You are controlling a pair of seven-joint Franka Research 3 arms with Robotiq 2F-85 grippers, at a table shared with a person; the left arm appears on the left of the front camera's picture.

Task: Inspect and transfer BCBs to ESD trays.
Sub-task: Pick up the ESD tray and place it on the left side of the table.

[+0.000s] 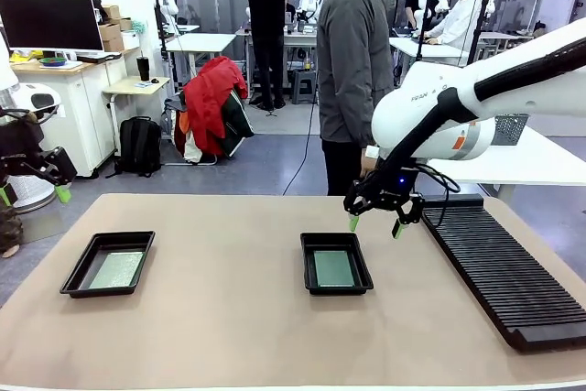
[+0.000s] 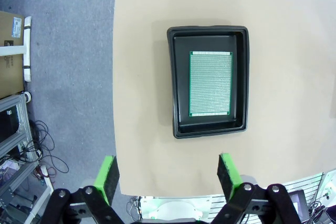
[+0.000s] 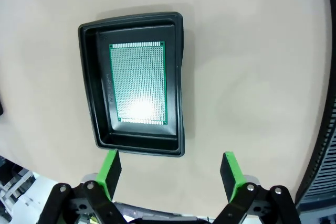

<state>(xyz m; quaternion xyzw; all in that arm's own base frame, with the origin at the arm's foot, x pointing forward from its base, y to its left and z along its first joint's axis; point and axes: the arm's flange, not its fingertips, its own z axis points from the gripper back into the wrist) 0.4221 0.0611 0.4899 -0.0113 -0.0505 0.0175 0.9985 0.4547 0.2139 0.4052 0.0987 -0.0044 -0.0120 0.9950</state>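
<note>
Two black ESD trays lie on the tan table: one at the left [image 1: 73, 279] and one in the middle [image 1: 309, 272]. Each holds a flat green PCB, the left one [image 1: 116, 269] and the middle one [image 1: 333, 268]. My right gripper [image 1: 376, 223] hangs open just above and to the right of the middle tray; the right wrist view looks down on that tray [image 3: 89, 87] and its board [image 3: 137, 83]. My left gripper [image 1: 35, 191] is open, off the table's left edge; the left wrist view shows the left tray [image 2: 181, 82] and board [image 2: 210, 83] below.
A long black ribbed rack [image 1: 504, 267] runs along the table's right side. A person in a grey jacket [image 1: 352, 61] stands at the far edge behind the right arm. Bare tabletop lies between the trays and along the front.
</note>
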